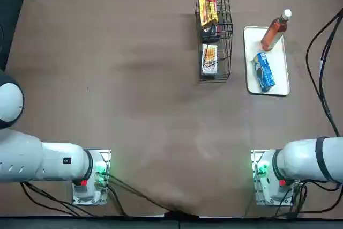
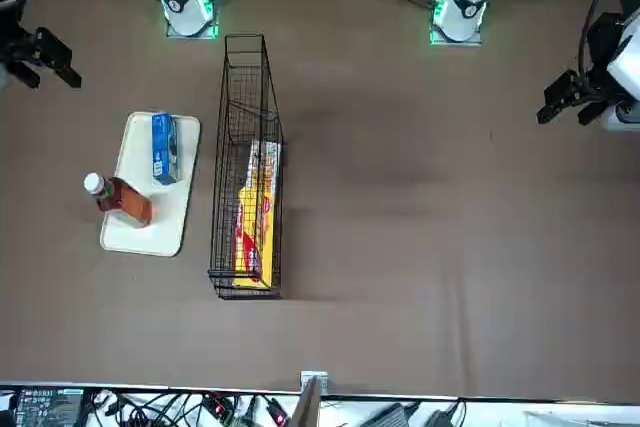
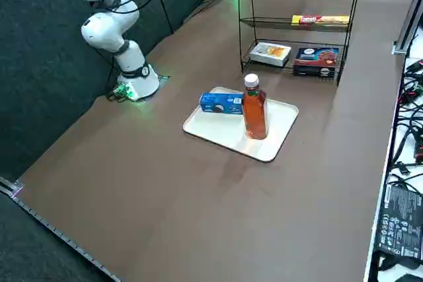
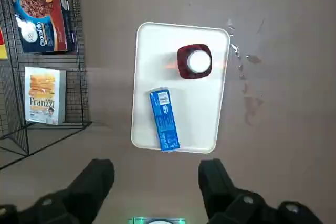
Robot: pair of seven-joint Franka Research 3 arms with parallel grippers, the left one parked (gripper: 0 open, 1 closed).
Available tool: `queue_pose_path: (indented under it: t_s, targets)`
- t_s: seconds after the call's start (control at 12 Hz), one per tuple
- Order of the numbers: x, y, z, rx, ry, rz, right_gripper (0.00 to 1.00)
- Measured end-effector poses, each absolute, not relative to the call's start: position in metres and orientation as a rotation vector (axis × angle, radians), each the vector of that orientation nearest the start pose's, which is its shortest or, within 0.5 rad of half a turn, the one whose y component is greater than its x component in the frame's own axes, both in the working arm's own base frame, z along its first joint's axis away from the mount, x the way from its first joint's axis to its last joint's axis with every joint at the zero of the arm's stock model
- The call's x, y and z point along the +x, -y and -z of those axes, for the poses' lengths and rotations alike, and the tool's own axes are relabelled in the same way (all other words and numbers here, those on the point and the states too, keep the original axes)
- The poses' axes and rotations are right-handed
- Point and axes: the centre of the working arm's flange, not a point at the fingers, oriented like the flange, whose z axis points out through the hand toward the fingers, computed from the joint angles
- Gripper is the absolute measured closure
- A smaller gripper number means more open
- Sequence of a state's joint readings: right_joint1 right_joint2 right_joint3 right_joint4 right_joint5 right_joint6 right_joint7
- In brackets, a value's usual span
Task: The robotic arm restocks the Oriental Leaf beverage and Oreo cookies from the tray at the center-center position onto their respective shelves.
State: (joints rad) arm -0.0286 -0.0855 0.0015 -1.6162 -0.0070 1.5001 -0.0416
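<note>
The Oriental Leaf beverage (image 1: 275, 31) (image 3: 254, 113) stands upright, white cap up, at the far end of the white tray (image 1: 281, 63) (image 4: 157, 51). The blue Oreo cookies packet (image 1: 263, 72) (image 4: 164, 120) lies flat on the tray's near half. The black wire shelves (image 1: 214, 30) (image 2: 248, 167) stand just left of the tray. My right gripper (image 4: 157, 182) hangs high over the table on the near side of the tray, open and holding nothing. Of the robotic arm (image 1: 313, 159), the top view shows only the base, thick link and gripper fingertips.
The shelves hold yellow-orange snack packets (image 1: 207, 6), a Franzzi box (image 4: 43, 95) and a dark blue chocolate cookie box (image 4: 43, 19). Black cables (image 1: 321, 63) hang to the right of the tray. Cables and equipment line the table's far edge (image 2: 320, 392).
</note>
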Motion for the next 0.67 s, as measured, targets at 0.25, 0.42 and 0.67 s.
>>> queue_pose_path:
  t_s: [0.25,0.42,0.67]
  targets:
    - [0.5198,0.0151,-0.6428,-3.149,0.011,-0.052,0.0]
    - [0.52,0.0151,-0.6423,-3.149,0.004,-0.055,0.0]
    - [0.5212,0.0151,-0.6399,-3.149,-0.002,-0.064,0.0]
